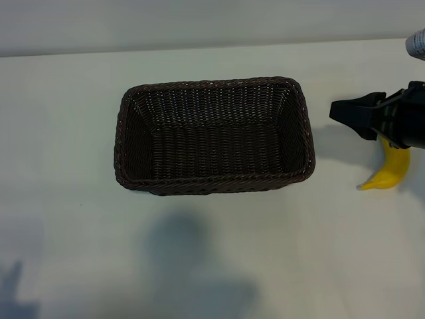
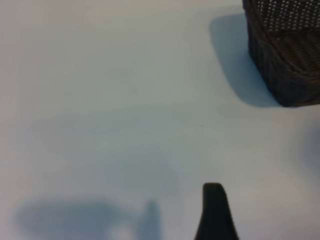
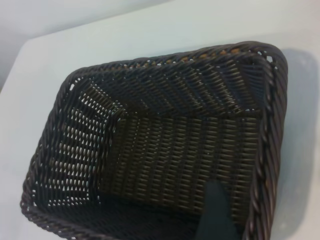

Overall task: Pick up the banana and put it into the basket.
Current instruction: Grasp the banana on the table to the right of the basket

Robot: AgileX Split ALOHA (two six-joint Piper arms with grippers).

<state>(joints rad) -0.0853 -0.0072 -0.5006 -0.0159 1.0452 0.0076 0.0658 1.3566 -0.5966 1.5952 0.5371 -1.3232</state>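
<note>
The dark brown wicker basket point(image 1: 212, 82) stands empty in the middle of the white table. To its right lies the yellow banana point(image 1: 392, 171); its upper end is hidden under my right arm. My right gripper point(image 1: 348, 113) hovers above the table between basket and banana, pointing at the basket, open and holding nothing. The right wrist view looks into the basket point(image 3: 270, 125), with one dark fingertip point(image 3: 216, 205) showing. My left gripper is outside the exterior view. Its wrist view shows one black fingertip point(image 2: 214, 200) over bare table, with a corner of the basket point(image 2: 285, 65) farther off.
A grey cylindrical object point(image 1: 417, 43) pokes in at the table's far right corner. The table's back edge point(image 1: 199, 50) runs behind the basket. Arm shadows point(image 1: 192, 266) fall on the tabletop in front of the basket.
</note>
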